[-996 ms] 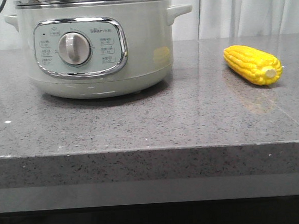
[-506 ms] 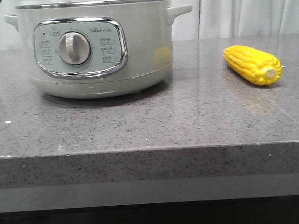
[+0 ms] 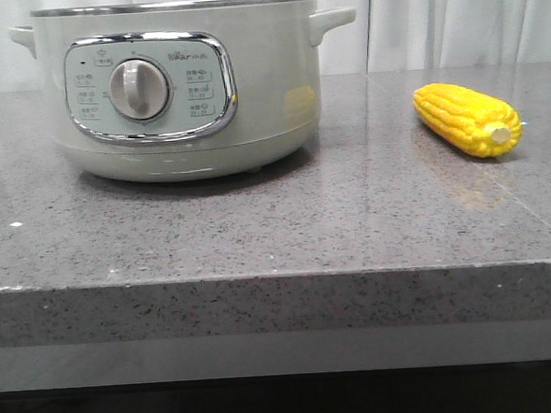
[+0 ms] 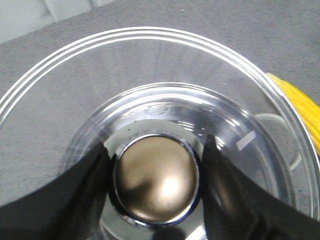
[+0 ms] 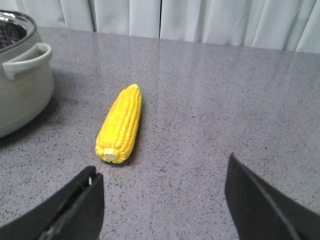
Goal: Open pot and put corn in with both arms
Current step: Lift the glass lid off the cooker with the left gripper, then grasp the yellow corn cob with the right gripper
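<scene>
Lifting clear of the large round pale-green electric pot (image 3: 177, 91), the clear glass lid (image 4: 150, 100) no longer shows above the steel rim in the front view, where half a second ago a band of glass and metal still sat on top of it. The pot itself stands where it did, on the left of the grey speckled stone surface (image 3: 277, 225), its cream dial (image 3: 138, 90) facing forward.

The left wrist view explains the change: the left gripper (image 4: 156, 186) is clamped on the lid's round brass-coloured knob (image 4: 156, 180), one dark finger on each side of it, and the pot's steel rim and shiny inside show through the glass dome, with grey surface around them. A strip of yellow shows at the edge of that view, beyond the lid's rim. So I judge the opening step is as good as done; the lid hangs in the air, and where it will be set down is not yet decided by anything visible.

The bright yellow corn cob (image 3: 467, 119) lies untouched on the surface, well apart from the pot on its right, pale stub end towards the front. The right gripper (image 5: 162, 200) hovers near it with its fingers spread wide, holding nothing. The right wrist view also catches the pot's open steel rim (image 5: 20, 22) beside a pale-green side handle (image 5: 27, 60). What remains is to take the cob and carry it over that rim.
</scene>
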Controlling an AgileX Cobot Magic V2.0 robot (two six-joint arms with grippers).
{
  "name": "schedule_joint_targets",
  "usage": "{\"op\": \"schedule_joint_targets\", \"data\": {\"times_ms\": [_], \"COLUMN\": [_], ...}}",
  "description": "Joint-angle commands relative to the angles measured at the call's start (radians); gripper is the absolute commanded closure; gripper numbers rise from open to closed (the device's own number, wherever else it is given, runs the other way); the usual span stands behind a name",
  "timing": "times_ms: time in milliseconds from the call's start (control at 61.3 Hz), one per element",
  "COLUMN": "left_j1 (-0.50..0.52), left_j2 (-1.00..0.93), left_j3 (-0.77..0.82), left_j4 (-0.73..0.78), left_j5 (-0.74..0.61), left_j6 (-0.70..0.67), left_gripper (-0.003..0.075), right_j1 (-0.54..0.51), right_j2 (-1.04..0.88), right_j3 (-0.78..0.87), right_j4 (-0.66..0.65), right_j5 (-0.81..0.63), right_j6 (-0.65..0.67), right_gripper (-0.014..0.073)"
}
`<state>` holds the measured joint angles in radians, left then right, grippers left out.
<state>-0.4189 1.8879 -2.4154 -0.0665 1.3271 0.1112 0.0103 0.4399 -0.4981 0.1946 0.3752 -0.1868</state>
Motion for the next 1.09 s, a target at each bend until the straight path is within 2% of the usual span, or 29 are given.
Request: {"op": "schedule_joint_targets", "data": {"times_ms": [0, 98, 245, 408, 718, 914, 1077], "left_j1": [-0.001, -0.001, -0.001, -0.001, -0.001, 0.006, 0.067], "left_j2": [-0.114, -0.168, -0.271, -0.375, -0.613, -0.708, -0.738], "left_j3": [-0.017, 0.056, 0.253, 0.446, 0.786, 0.937, 1.005], "left_j4": [0.006, 0.009, 0.086, 0.101, 0.212, 0.338, 0.335], "left_j5": [-0.067, -0.067, -0.067, -0.076, -0.255, -0.259, -0.277], "left_j6": [-0.035, -0.039, -0.064, -0.069, -0.166, -0.272, -0.28], "left_gripper": [0.0512, 0.0512, 0.0512, 0.0512, 0.0512, 0.0512, 0.0512], "right_j1": [-0.003, -0.003, -0.003, -0.003, 0.0, 0.064, 0.105], "right_j2": [0.051, 0.103, 0.179, 0.259, 0.452, 0.604, 0.74], "right_j3": [-0.045, -0.067, -0.11, -0.154, -0.267, -0.36, -0.445], "right_j4": [-0.002, -0.002, -0.002, -0.001, -0.001, -0.001, -0.001], "right_j5": [-0.07, -0.074, -0.081, -0.077, -0.072, -0.07, -0.064], "right_j6": [-0.004, -0.004, -0.004, -0.004, -0.004, -0.004, -0.004], "right_gripper": [0.0065, 0.0065, 0.0065, 0.0065, 0.0064, 0.0064, 0.0062]}}
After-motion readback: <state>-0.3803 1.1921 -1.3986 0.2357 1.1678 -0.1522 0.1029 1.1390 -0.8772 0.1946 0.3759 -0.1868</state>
